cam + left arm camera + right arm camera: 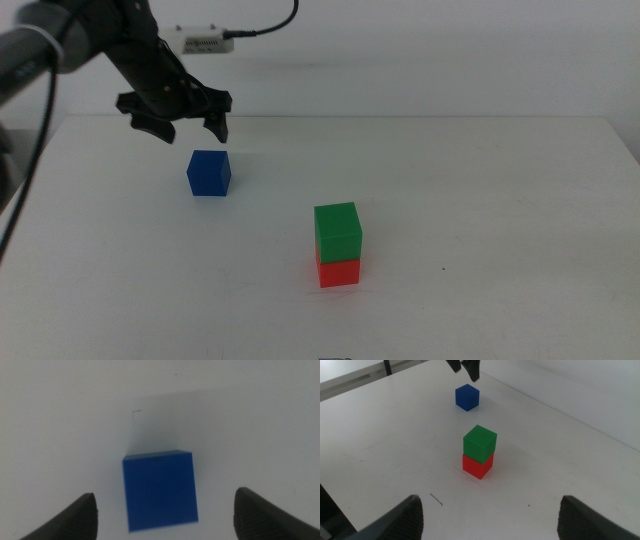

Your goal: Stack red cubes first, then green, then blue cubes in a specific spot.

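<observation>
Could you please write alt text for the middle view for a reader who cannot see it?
The left gripper, jaws open, hovers above the blue cube on the white table. Nearer the camera, the green cube sits on the red cube.

Colours: three plain cubes on a white tabletop.
The red cube (pixel 339 271) is bright red, the green cube (pixel 337 231) mid green, and the blue cube (pixel 209 173) dark blue; all three are matte and unpatterned. The tabletop (pixel 480 190) is smooth, plain white. The left hand (pixel 172 117) is black.
</observation>
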`<control>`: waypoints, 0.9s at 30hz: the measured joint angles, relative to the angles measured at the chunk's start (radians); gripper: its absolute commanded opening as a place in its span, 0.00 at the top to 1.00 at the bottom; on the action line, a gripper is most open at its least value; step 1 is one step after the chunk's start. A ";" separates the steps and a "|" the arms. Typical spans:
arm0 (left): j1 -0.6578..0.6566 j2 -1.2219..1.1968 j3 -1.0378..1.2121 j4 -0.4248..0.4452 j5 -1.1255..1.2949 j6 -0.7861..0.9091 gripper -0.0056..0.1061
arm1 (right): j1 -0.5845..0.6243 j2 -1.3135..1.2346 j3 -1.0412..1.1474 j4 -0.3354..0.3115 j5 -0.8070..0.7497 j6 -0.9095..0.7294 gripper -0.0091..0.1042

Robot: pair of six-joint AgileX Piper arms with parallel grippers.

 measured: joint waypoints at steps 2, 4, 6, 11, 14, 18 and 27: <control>0.000 0.043 -0.035 -0.014 0.014 0.000 0.12 | 0.000 0.000 0.000 0.000 0.000 0.000 0.15; 0.000 0.078 -0.059 -0.019 0.029 0.000 0.12 | 0.000 0.000 0.000 0.000 0.000 0.000 0.15; 0.000 0.100 -0.072 -0.022 0.035 0.000 0.12 | 0.000 0.000 0.000 0.000 0.000 0.000 0.15; -0.008 0.131 -0.078 -0.016 0.030 0.000 0.12 | 0.000 0.000 0.000 0.000 0.000 0.000 0.15; -0.010 0.147 -0.080 -0.016 0.019 0.000 0.13 | 0.000 0.000 0.000 0.000 0.000 0.000 0.15; -0.010 0.169 -0.081 -0.014 0.014 0.000 0.22 | 0.000 0.000 0.000 0.000 0.000 0.000 0.15; -0.010 0.182 -0.081 -0.014 0.013 -0.005 0.68 | 0.000 0.000 0.000 0.000 0.000 0.000 0.15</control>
